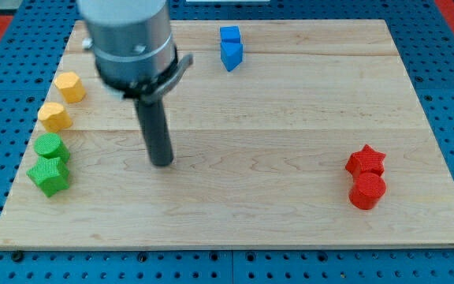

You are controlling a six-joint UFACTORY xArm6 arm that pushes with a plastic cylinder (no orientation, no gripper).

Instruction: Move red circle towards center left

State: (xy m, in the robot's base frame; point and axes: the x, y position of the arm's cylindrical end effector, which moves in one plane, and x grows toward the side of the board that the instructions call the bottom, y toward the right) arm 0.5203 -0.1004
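Observation:
The red circle sits near the view's right edge, low on the wooden board, touching the red star just above it. My tip rests on the board left of centre, far to the left of both red blocks and touching no block. The green blocks lie to the tip's left.
A green circle and a green star sit at the left edge. Two yellow blocks lie above them. A blue cube and a blue triangle-like block sit at the top centre.

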